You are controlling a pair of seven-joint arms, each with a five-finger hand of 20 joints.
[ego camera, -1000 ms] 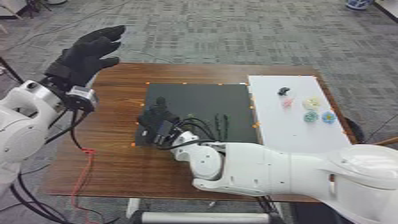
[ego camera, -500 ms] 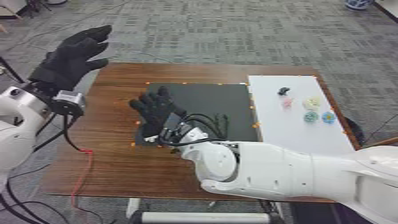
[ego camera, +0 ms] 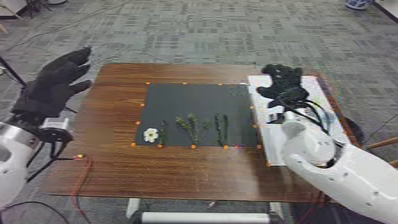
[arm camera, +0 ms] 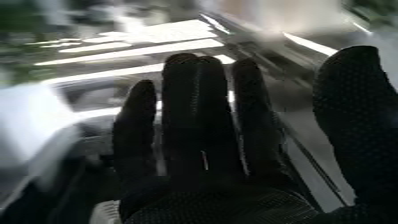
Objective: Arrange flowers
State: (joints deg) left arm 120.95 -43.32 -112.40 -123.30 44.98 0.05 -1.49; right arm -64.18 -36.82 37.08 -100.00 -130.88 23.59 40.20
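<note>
While the right hand (ego camera: 286, 86) is over the white board (ego camera: 276, 145), the white flower (ego camera: 151, 135) lies well apart from it, off to its left and nearer the robot, on the dark mat (ego camera: 200, 94). Between that flower and the right hand's side of the mat come the green stems (ego camera: 221, 131), also to the hand's left and nearer the robot, with one of them just beside the flower. Measured from the left hand (ego camera: 55, 84), which is at the left of the table (ego camera: 120, 100), flower and stems are both to the right and nearer the robot. The left hand is open, its fingers extended and its thumb standing away from them, with nothing in its hold. What the head view gives is this layout of flower, stems, mat and board; the right wrist view gives the right hand (arm camera: 209, 155) close up, its fingers (arm camera: 182, 107) straight, its thumb (arm camera: 355, 112) wide of them, the hand well open and empty, against a blurred background with bright streaks beyond the fingertips.
</note>
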